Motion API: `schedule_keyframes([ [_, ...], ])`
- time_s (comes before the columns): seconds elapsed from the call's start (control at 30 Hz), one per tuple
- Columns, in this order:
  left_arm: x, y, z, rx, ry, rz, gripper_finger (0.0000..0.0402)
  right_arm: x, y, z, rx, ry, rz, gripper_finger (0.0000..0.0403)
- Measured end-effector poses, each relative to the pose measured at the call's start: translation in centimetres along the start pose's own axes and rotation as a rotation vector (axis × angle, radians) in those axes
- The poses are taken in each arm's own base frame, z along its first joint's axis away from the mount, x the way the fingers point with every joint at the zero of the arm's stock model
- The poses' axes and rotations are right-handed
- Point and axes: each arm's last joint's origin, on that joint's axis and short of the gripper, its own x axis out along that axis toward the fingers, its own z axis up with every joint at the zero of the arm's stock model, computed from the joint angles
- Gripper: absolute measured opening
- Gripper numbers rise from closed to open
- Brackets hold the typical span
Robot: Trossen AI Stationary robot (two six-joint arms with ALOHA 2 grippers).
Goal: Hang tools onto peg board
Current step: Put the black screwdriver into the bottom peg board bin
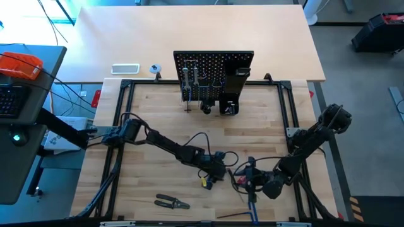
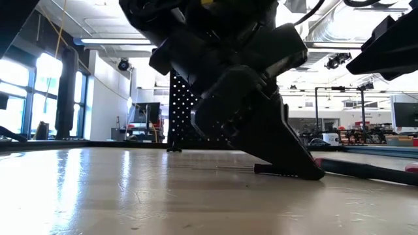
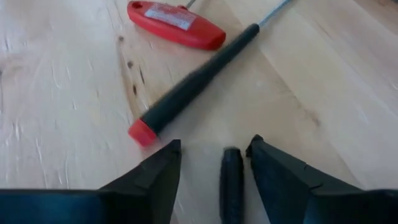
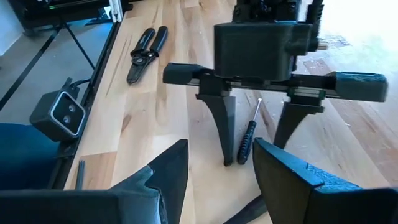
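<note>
On the wood table (image 1: pixel 164 113), left gripper (image 3: pixel 214 152) is down w/ fingers apart astride a black-handled screwdriver (image 3: pixel 231 186), not clamped; right gripper (image 4: pixel 221 165) open nearby.

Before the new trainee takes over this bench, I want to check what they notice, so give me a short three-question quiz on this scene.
1. True or false: the left pincer stands open over a black-handled screwdriver that lies on the table.
2. Which tool lies alone near the front edge, left of both arms? A) pliers B) hammer C) saw
3. Fill in: the peg board stands upright at the ____ edge of the wooden table, far from both arms.

Key: 1 true, with its fingers either side of a dark handle. 2 A. 3 back.
</note>
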Motion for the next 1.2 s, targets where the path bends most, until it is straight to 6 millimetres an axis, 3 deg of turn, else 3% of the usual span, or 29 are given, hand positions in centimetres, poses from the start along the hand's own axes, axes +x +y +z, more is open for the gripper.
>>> schedule_keyframes([
  [0.37, -2.2, -0.3, -0.2, -0.043, 0.145, -0.019, 0.0182, 0.0, -0.1, -0.1, -0.011, 0.005, -0.012, 0.0174],
  [0.87, -2.0, -0.2, -0.8, -0.046, 0.124, 0.019, 0.0014, 0.0, -0.1, -0.1, -0.005, -0.004, -0.022, 0.0174],
  [1.2, -2.0, -0.3, -0.7, -0.034, 0.121, 0.024, 0.0012, 0.0, -0.1, -0.1, 0.006, -0.005, -0.022, 0.0174],
])
